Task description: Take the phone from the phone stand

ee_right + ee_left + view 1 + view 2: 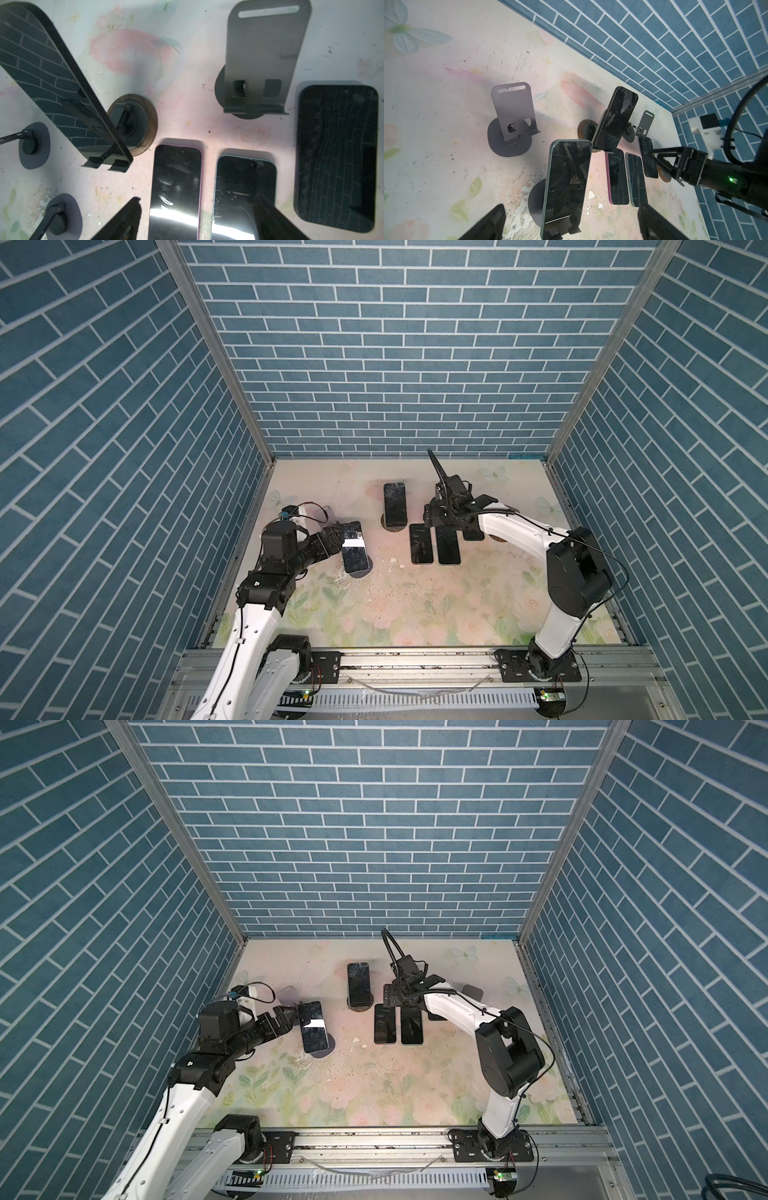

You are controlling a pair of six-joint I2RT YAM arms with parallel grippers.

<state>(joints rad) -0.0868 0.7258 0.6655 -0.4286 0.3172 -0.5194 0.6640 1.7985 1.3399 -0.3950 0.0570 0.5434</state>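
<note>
My left claw (571, 207) is spread wide at the left edge of the table (415, 614), about halfway back. The phone (566, 187) stands between my two fingers (488, 224), and neither finger touches it as far as I can see. It sits on its phone stand (534, 199), leaning back on the cradle with the dark screen up and its lower end on the lip above the round grey base.

Right of the middle, three phones lie flat, side by side, screens up: a pink-edged phone (176, 187), a blue-edged phone (245, 182) and, nearest the right edge, a dark phone (336, 155). My right claw (198, 200) hangs above the first two, fingers apart, with nothing between them.

Further back, near the centre, a second standing phone (394, 504) leans on a stand with a wooden base (133, 124).

Beyond the flat phones an empty grey stand (266, 52) stands upright. Another empty stand (512, 116) stands toward the far left, behind my left claw.
</note>
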